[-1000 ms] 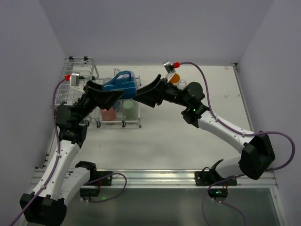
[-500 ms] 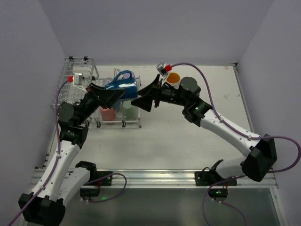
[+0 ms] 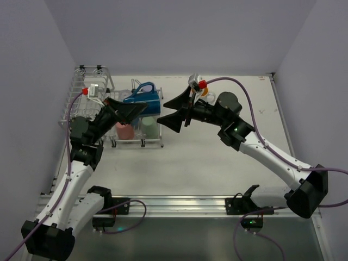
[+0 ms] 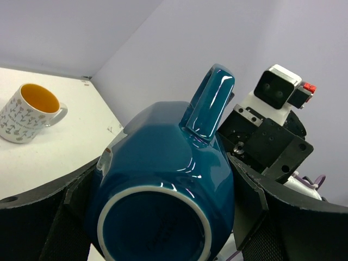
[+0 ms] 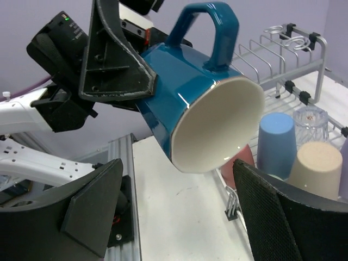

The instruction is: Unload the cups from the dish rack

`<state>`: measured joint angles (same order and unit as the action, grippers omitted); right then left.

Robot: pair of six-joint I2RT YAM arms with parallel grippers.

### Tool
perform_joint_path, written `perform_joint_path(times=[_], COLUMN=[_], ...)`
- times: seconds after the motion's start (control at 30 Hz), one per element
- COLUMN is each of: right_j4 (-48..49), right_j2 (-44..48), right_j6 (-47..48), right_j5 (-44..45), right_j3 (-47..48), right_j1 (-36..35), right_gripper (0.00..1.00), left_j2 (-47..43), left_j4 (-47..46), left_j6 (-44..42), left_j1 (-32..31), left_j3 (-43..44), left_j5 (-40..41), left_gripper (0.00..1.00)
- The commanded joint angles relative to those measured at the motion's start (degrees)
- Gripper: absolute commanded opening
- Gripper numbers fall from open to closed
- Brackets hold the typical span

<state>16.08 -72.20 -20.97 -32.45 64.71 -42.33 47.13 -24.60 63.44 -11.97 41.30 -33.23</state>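
Observation:
My left gripper (image 3: 132, 110) is shut on the dark blue mug (image 3: 144, 99) and holds it tilted above the dish rack (image 3: 76, 103). In the left wrist view the mug's base (image 4: 155, 225) fills the space between the fingers, handle up. My right gripper (image 3: 174, 112) is open and empty, just right of the mug. In the right wrist view the mug's cream mouth (image 5: 220, 125) faces the open right gripper (image 5: 179, 212). A blue tumbler (image 5: 277, 144), a beige one (image 5: 318, 168) and a pink one (image 5: 242, 163) stand upside down in the rack (image 5: 293, 60).
The white speckled orange-lined mug (image 4: 27, 111) stands on the table to the right of the rack, mostly hidden behind my right wrist in the top view (image 3: 205, 92). A clear glass (image 5: 311, 120) sits in the rack. Pink (image 3: 125, 131) and mint (image 3: 147, 126) tumblers show under the mug.
My right gripper is still just to the right of the dark blue mug and its jaws stand wider apart. The left gripper still holds the mug in about the same place.

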Motion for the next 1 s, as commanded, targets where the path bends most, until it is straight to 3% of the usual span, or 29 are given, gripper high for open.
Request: perform_joint_path(times=[0.0, 0.17, 0.37, 0.47, 0.57, 0.67, 0.7, 0.77, 0.8, 0.9, 0.97], right_j4=[7.28, 11.51, 18.2, 22.76, 27.42, 32.6, 34.88, 35.25, 35.25, 35.08, 35.08], right_j2=[-1.88, -6.18, -10.23, -11.38, -11.91, -12.78, -12.87, -12.35, -11.91, -9.89, -8.05], right_j6=[-1.51, -6.7, -13.3, -16.1, -19.44, -23.74, -24.63, -25.17, -25.08, -24.99, -25.26], right_j5=[-6.21, -9.91, -13.78, -13.96, -14.92, -15.02, -14.93, -12.92, -12.38, -9.93, -9.04], right_j3=[3.14, 4.73, 6.22, 5.26, 4.9, 4.55, 4.29, 3.24, 2.71, 0.51, -1.25], right_j1=[-0.13, -0.21, -0.48, -0.65, -0.65, -0.56, -0.65, -0.65, -0.65, -0.21, 0.57], right_gripper=[0.82, 0.61, 0.44, 0.4, 0.28, 0.11, 0.0, 0.0, 0.0, 0.0, 0.0], left_j2=[-0.29, 0.68, 1.73, 1.73, 1.64, 1.56, 1.56, 1.47, 1.12, 0.16, -0.37], left_j4=[-4.4, -7.21, -11.96, -12.14, -12.14, -12.14, -12.14, -11.79, -10.05, -4.26, -1.61], left_j6=[1.42, 2.91, 5.99, 6.08, 6.43, 6.87, 6.87, 6.18, 5.56, 1.08, -2.51], left_j1=[-0.6, -1.48, -3.41, -4.73, -5.26, -5.35, -5.35, -5.35, -5.35, -5.35, -5.35], left_j3=[3.35, 2.12, 0.1, 0.27, -0.16, -0.69, -0.78, -0.78, -0.52, 1.76, 3.6], left_j5=[-1.13, -1.83, -1.75, -1.22, -0.69, -0.25, -0.34, -0.43, -0.25, 0.88, 1.33], left_gripper=[0.06, 0.06, 0.06, 0.07, 0.11, 0.22, 0.33, 0.47, 0.62, 0.89, 0.96])
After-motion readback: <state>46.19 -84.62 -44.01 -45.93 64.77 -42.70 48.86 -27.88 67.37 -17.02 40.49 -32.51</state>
